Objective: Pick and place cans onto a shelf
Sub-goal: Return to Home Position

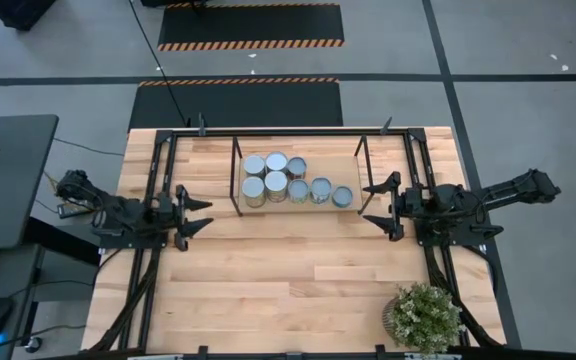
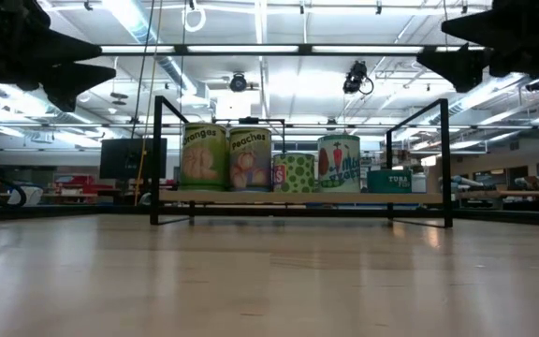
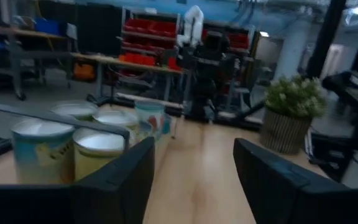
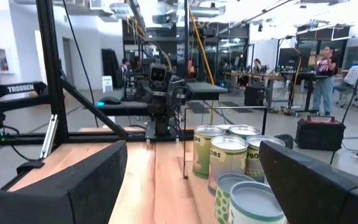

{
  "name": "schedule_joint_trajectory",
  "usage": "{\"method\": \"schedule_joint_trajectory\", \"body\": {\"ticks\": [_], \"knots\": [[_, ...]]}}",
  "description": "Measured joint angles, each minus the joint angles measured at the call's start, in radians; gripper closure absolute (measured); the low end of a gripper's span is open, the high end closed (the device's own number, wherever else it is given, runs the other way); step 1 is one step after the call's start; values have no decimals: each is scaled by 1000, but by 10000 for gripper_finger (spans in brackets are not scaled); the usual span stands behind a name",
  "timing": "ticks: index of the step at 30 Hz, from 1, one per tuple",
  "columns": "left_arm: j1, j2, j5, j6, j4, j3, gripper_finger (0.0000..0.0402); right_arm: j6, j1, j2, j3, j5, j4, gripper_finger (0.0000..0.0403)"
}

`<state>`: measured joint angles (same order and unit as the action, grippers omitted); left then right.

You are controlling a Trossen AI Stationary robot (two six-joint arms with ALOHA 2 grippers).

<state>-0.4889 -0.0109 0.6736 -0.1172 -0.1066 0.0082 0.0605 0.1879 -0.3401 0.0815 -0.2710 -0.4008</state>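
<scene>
Pale wood worktop (image 1: 298, 270), grey workshop floor (image 1: 528, 60) all round. At 12 o'clock on it, cans (image 1: 276, 183) packed together on the shelf (image 1: 323, 158), upright, round tops up, crowding its 9 o'clock half and trailing off in a short row toward 3 o'clock. Seen level across the boards: labels reading oranges and peaches at one end, a squat tuna tin (image 2: 389, 181) last in line at the other, all inside the thin dark posts. Just off the frame at 8 o'clock, left end effector (image 1: 206, 214), fingers spread well apart, gripping nothing, pointing toward 3 o'clock. Opposite, at 4 o'clock of the shelf, right end effector (image 1: 368, 204), likewise parted and holding nothing, aimed toward 9 o'clock. Down in the 5 o'clock corner of the worktop, a small potted plant (image 1: 425, 318). Far back in the room, a person (image 4: 324, 74) standing.
</scene>
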Motion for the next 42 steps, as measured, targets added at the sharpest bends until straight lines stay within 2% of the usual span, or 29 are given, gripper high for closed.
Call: {"method": "schedule_joint_trajectory", "body": {"ticks": [5, 12, 19, 25, 42], "knots": [[-2, 0, -27, 10, 20, 0, 201, 3, 0, 69, -57, 3, -17, 30], [-2, 2, -23, 200, -86, -1, 229, -43, -1, 141, -75, 10, 49, 30], [-1, 2, -15, 245, -89, -1, 227, -60, -1, 153, -75, 6, 51, 30], [-1, 2, -13, 286, -89, -1, 228, -48, -1, 153, -75, -82, 56, 30], [-1, 2, -13, 286, -90, -2, 228, -5, -1, 149, -75, -84, 65, 30]]}}
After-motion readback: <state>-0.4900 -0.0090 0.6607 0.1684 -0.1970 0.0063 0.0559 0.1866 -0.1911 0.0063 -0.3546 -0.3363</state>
